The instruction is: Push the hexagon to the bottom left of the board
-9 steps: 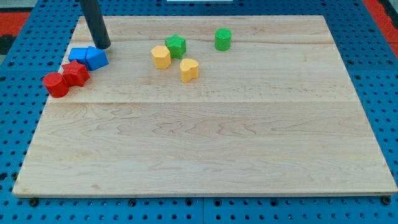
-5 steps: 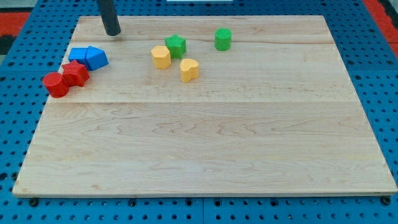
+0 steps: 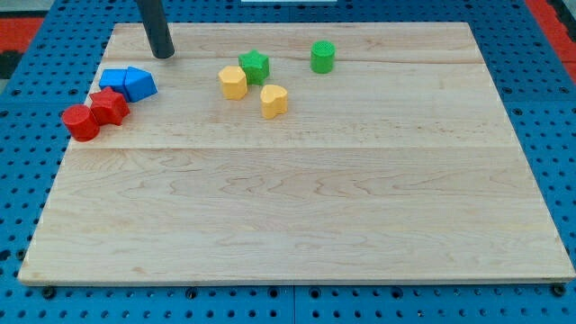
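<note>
Eight small matte blocks sat on the pale, grained wooden board (image 3: 297, 207). From the view's left: red cylinder (image 3: 80, 122), red star-like block (image 3: 109, 106), two blue blocks (image 3: 127, 83), touching. My tip (image 3: 164, 54) stood apart, above them; no pincer fitted. Yellow hexagon (image 3: 232, 82) upper centre-left, upright, no long axis discernible.

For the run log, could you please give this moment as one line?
my tip: board's top left, touching nothing | yellow hexagon: upper middle, unpushed | bottom left: not reached
</note>
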